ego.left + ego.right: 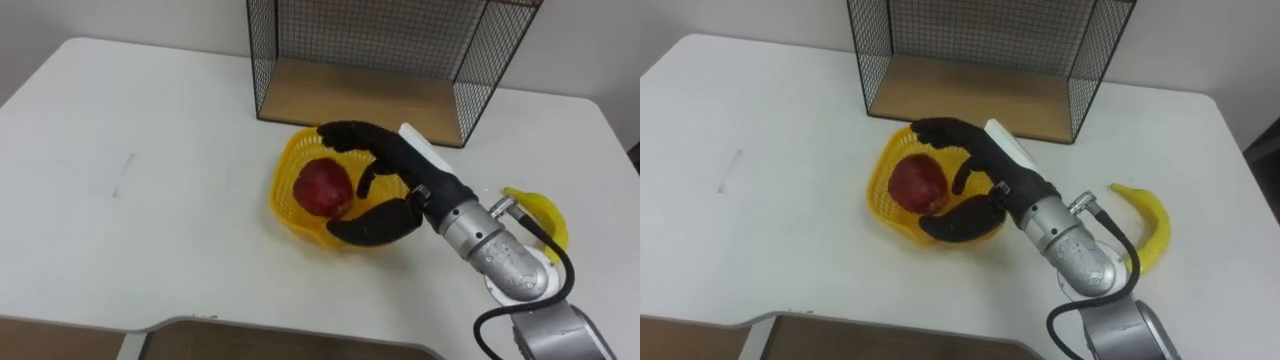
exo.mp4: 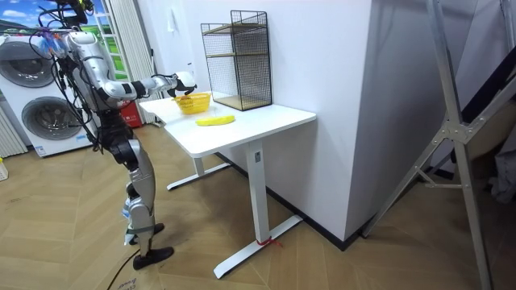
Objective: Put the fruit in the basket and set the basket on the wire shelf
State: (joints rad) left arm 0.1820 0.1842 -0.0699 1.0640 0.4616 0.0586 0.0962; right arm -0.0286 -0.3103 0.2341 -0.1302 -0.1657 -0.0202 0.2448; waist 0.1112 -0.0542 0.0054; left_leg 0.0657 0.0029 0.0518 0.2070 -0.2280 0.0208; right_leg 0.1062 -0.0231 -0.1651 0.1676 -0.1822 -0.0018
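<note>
A red apple [image 1: 322, 186] lies inside the small yellow basket [image 1: 283, 197] on the white table, just in front of the wire shelf [image 1: 350, 92]. My right hand [image 1: 388, 168] reaches in from the lower right and hovers over the basket's right half. Its fingers arch loosely above and beside the apple and its thumb lies along the basket's near rim, so the hand is open. A yellow banana [image 1: 1146, 228] lies on the table to the right of my forearm. In the room view I stand at the table's long side with this arm stretched to the basket [image 2: 193, 102].
The wire shelf is a black mesh cage with a wooden bottom board, open toward me, at the table's far edge. The white table [image 1: 130, 160] stretches wide to the left. A brown floor strip shows past the near edge.
</note>
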